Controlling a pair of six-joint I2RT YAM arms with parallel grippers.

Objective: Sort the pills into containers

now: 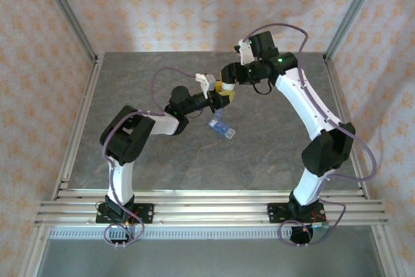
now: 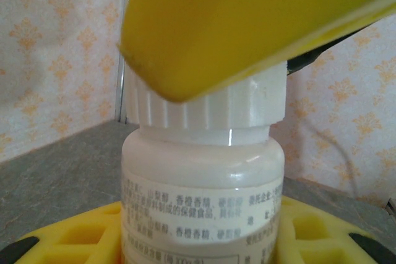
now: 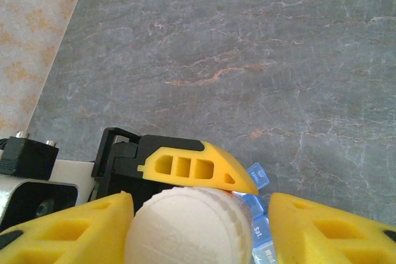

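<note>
Left gripper [image 1: 223, 99] is clamping a white labelled plastic bottle [image 2: 204, 171]; right gripper [image 3: 199, 203] is straddling its ribbed white cap [image 3: 185, 224], grip impossible to tell; translucent light-blue pill box [image 1: 222, 126] is lying near.

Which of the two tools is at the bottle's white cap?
The right tool: its yellow fingers straddle the cap, while the left tool grips the bottle lower, around its labelled body.
</note>
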